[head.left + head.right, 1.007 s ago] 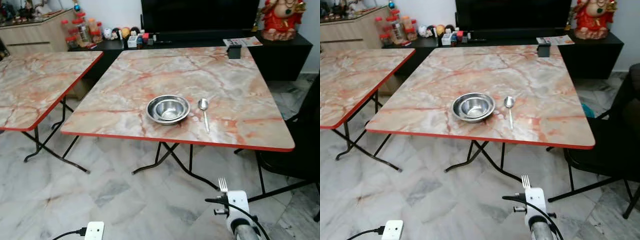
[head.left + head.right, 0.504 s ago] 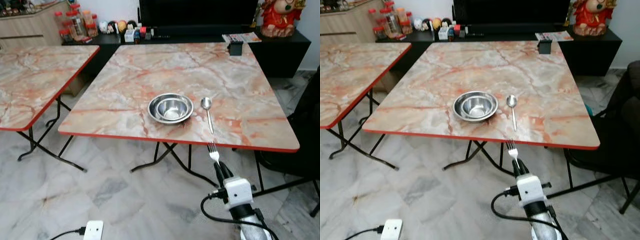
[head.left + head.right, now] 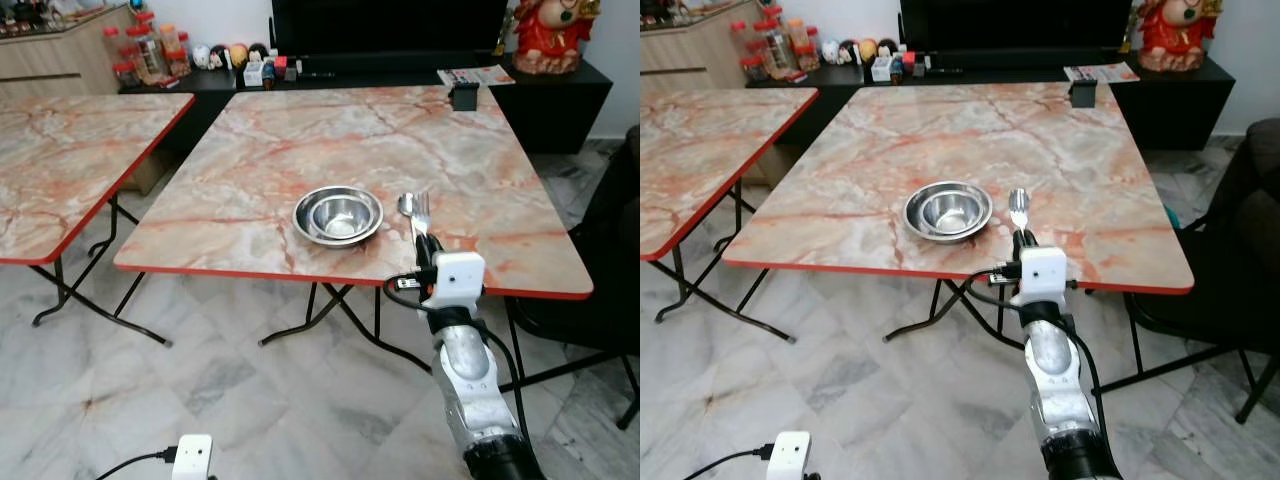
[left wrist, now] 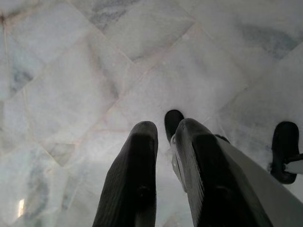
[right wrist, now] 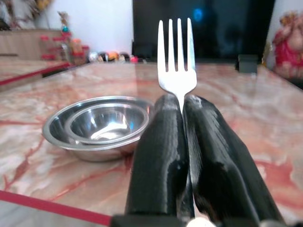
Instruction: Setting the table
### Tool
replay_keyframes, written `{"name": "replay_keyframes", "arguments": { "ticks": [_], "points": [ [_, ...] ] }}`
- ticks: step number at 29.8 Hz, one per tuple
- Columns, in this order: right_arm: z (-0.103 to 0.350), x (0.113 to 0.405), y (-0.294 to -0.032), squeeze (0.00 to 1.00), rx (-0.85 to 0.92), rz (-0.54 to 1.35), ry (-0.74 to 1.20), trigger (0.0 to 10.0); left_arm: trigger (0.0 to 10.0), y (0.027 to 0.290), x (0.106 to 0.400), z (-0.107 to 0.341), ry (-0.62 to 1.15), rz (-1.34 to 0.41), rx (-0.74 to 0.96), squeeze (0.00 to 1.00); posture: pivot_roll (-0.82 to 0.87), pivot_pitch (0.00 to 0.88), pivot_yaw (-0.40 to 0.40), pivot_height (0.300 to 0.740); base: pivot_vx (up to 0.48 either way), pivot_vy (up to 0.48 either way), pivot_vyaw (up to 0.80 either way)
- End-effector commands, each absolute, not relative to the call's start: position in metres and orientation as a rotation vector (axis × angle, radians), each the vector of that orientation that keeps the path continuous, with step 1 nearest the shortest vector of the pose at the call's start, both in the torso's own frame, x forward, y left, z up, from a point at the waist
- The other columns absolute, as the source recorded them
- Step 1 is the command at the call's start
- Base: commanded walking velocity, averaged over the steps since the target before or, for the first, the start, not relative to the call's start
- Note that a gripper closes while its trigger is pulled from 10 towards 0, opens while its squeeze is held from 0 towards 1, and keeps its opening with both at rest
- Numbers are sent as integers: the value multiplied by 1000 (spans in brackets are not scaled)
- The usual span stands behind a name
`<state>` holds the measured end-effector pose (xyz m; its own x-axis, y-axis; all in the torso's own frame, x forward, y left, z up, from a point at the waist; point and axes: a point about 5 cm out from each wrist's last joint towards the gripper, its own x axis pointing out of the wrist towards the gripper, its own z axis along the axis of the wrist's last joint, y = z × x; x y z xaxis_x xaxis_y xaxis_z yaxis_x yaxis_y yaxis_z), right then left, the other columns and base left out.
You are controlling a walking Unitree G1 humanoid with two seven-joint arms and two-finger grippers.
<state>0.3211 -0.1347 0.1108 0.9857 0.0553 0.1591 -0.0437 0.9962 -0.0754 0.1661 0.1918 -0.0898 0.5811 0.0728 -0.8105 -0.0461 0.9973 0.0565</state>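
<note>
Right gripper (image 5: 182, 106) pinches the fork (image 5: 176, 56), its handle hidden between the fingers, beside the bowl (image 3: 338, 215).

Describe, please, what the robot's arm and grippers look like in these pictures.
The right arm is a silver, rounded metal limb that turns black at its lower end. A white boxy wrist block sits on top, with a thin black cable looping beside it. The right gripper and the left gripper each have two long, black, finely ribbed fingers with rounded tips.
</note>
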Motion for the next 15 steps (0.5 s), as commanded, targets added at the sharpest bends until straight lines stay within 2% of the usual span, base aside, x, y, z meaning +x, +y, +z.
{"name": "replay_keyframes", "arguments": {
  "ticks": [1, 3, 8, 15],
  "points": [
    [114, 328, -134, 0, -45, 42, -146, 10000, 10000, 195, 169, -88, 940, 87, 29, 0, -114, 0, 69, 740, 255, 0, -788],
    [118, 332, -132, 0, -34, 49, -145, 10000, 10000, 194, 169, -88, 940, 89, 29, 0, -112, 0, 68, 740, 247, 0, -788],
    [124, 343, -127, 0, -10, 65, -131, 10000, 10000, 194, 167, -89, 942, 99, 18, 0, -102, 0, 56, 740, 259, 0, 0],
    [126, 345, -123, 0, 8, 88, -137, 10000, 10000, 193, 167, -89, 942, 101, 13, 0, -108, 0, 57, 740, 278, 0, -435]
  ]
}}
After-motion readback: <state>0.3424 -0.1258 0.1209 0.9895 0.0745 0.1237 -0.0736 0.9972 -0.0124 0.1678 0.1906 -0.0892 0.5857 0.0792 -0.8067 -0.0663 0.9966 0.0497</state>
